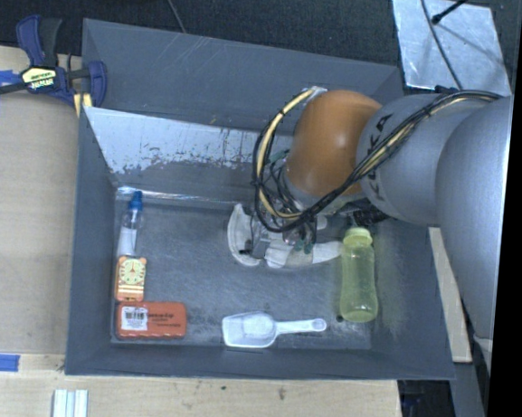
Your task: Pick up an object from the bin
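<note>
Gripper (pixel 273 239): low over bin (pixel 254 84) floor, beneath orange wrist cover (pixel 335 141); open or closed state cannot be told.
White plastic piece (pixel 242 236): one, rounded, directly under gripper.
Bottle (pixel 359 277): one, translucent yellow-green, lying just right of gripper.
Scoop (pixel 264 329): one, white plastic, in front of gripper.
Orange packet (pixel 150 319): one, flat; white label, print unreadable; front-left of gripper.
Tube (pixel 131 221): one, clear, blue-capped, left of gripper.

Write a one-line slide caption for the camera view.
End effector low over a white object in the grey bin, yellow-green bottle beside it, white scoop nearby.
</note>
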Motion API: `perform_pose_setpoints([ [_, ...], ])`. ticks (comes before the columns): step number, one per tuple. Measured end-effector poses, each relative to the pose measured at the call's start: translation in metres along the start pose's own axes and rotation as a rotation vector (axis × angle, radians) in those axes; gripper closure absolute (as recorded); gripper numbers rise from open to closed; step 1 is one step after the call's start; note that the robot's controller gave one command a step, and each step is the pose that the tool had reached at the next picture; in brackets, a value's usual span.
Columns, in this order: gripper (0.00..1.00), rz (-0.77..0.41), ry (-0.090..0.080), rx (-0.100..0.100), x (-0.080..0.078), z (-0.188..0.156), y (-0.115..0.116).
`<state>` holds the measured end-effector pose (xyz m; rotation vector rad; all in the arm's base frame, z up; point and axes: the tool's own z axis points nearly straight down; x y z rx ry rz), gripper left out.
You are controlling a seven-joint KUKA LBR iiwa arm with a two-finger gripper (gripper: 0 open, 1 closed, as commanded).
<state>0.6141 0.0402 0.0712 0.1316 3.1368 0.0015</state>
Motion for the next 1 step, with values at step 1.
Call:
perform_pose_setpoints([
  [1,1.0,-0.047,-0.002,0.0,0.0235,-0.1405,-0.0209],
])
